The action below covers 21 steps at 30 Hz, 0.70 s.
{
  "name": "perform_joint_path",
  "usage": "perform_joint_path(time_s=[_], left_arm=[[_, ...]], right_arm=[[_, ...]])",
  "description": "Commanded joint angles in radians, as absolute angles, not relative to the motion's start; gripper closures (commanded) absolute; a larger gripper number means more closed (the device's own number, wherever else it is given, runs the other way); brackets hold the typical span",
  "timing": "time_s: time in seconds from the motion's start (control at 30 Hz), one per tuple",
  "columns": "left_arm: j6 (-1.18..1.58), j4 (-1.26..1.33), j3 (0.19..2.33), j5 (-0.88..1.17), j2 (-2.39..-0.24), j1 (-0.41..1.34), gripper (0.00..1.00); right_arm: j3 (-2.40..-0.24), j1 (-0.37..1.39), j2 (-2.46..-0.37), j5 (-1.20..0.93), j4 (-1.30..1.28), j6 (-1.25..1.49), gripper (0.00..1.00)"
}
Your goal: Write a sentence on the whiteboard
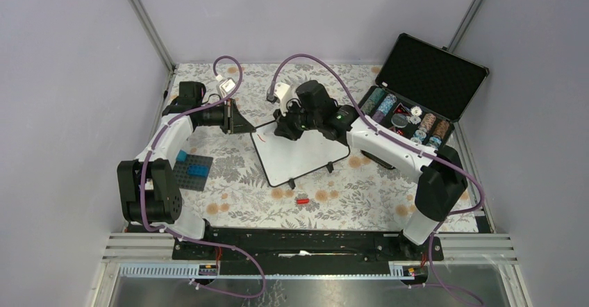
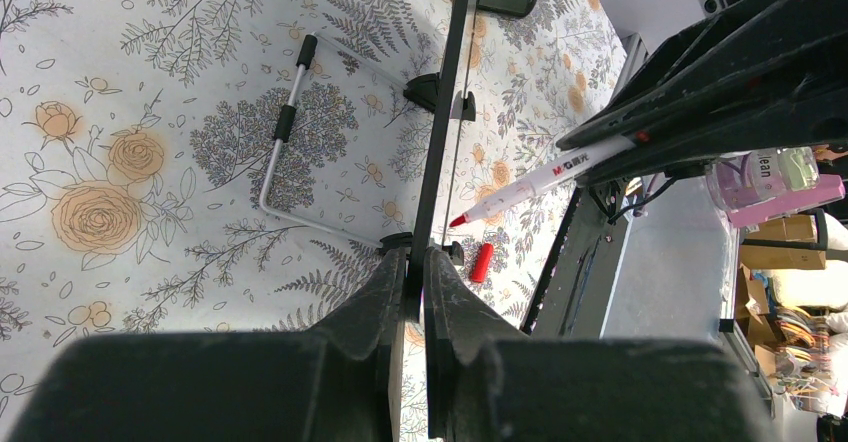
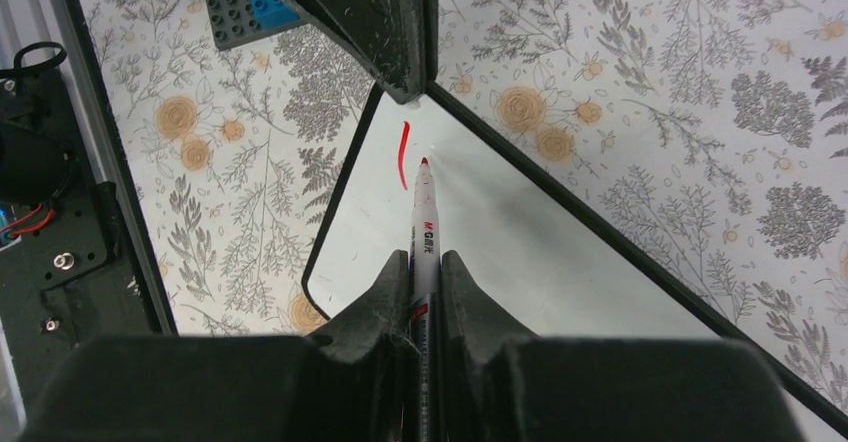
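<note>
Covering the table (image 1: 236,206) is a flowered cloth, and the whiteboard (image 1: 305,158) lies near its middle, between the two arms, set at a slant. The left gripper (image 2: 413,262) is pressed together on the board's thin black rim at the far left corner, steadying it. The right gripper (image 3: 425,267) pinches a marker (image 3: 423,212), its red tip at or just above the white surface. Of the sentence, only one short red stroke (image 3: 402,152) shows, beside the tip and near the held corner. A red cap (image 1: 302,200) lies on the cloth just off the board's near edge. The likely trouble is the narrow hold on the rim: pen pressure could pivot the board and skew the letters, or the marker could slide between the fingers and skip.
</note>
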<state>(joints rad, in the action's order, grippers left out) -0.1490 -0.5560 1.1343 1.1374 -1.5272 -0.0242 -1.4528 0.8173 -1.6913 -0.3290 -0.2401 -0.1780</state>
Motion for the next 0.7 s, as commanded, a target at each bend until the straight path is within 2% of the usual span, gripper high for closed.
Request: perform_joint_path(time_s=[0.0,0.67], left_arm=[[-0.166,-0.532,1.131,1.143,-1.506,-0.017,1.0],[-0.167,-0.532,1.132,1.14,-1.512,-0.017,1.0]], right_arm=[[-1.503,0.808,-1.678,-0.287,-0.201,-0.166,1.0],[-1.468,0.825,-1.703,-0.328,-0.219,-0.178,1.0]])
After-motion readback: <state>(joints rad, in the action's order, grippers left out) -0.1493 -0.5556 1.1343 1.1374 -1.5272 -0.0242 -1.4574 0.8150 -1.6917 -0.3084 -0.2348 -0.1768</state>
